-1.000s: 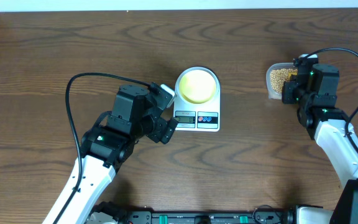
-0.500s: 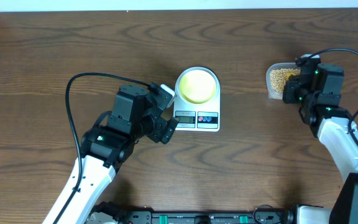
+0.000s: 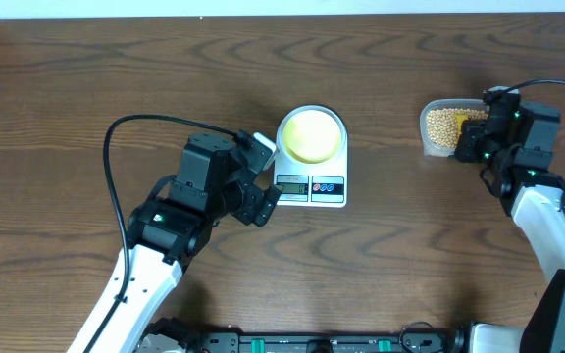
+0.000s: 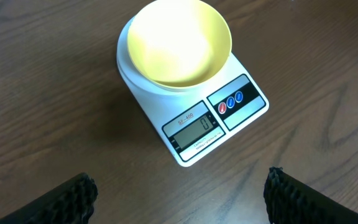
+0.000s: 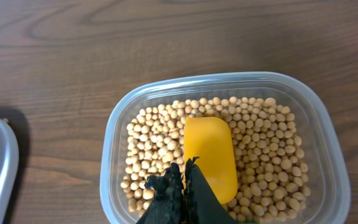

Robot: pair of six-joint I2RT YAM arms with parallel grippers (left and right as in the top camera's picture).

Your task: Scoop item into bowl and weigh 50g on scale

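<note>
The right gripper [image 5: 182,186], jaws together on a yellow scoop [image 5: 211,155], held it among the beans [image 5: 154,143] in their clear container [image 5: 112,146] to load it, while the left gripper [image 4: 182,196] hovered, jaws apart, near the empty bowl [image 4: 176,40] on the scale [image 4: 229,106] across the bench [image 4: 42,93].

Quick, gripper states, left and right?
Left gripper: open, holding nothing.
Right gripper: shut on the yellow scoop, which lies in the beans.

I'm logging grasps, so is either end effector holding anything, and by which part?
The right end effector is shut on the scoop at its near end, over the beans. The left end effector is open, empty.
</note>
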